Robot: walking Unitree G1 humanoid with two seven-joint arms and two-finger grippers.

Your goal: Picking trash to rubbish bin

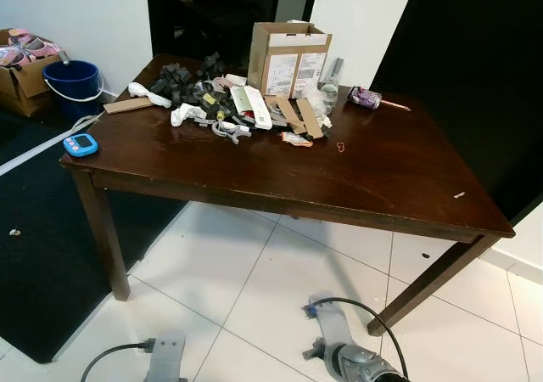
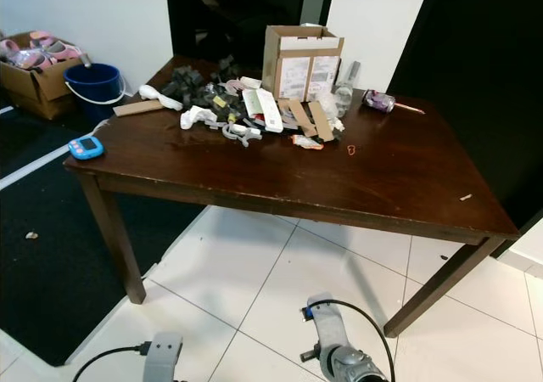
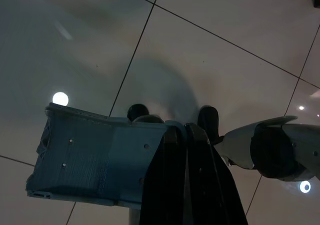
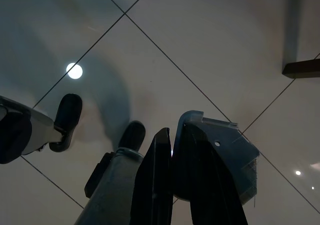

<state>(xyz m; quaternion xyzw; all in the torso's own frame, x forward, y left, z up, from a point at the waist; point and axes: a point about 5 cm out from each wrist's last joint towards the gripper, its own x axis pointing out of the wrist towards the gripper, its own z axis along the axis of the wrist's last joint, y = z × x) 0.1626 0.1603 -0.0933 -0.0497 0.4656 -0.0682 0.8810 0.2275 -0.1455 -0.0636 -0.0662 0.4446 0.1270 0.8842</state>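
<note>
I have a dark wooden table [image 1: 365, 174] ahead of me, standing on white floor tiles [image 1: 254, 289] with a black mat [image 1: 34, 229] running under its left end. Landmark for what follows: the open cardboard box [image 1: 288, 58] standing upright at the table's far edge, flaps up; from here I cannot see what it holds. Trash [image 1: 225, 106]: a loose heap just left of and in front of the box, made up of black plastic parts, white pieces, grey clips and flat cardboard strips [image 1: 299, 115], the strips lying right at the box's foot. A white curved piece [image 1: 149, 94] and a flat cardboard scrap [image 1: 127, 105] lie further left of the heap. A crushed purple can [image 1: 366, 98] lies on its side just right of the box, with a clear bottle [image 1: 329, 81] between them. A small red loop [image 1: 339, 147] sits in front of the box, toward me. A blue timer [image 1: 81, 144] rests at the table's near left corner, well apart from the box. A tiny white scrap [image 1: 459, 195] lies near the right edge. Off the table, far left of the box: a blue bucket [image 1: 73, 85] on the floor, contents not visible, and beside it a second carton [image 1: 21, 81] holding pink and white items. Both arms hang idle below the table. Left gripper [image 3: 182, 135]: fingers pressed together, holding nothing. Right gripper [image 4: 172, 137]: fingers nearly together, a thin gap, holding nothing.
</note>
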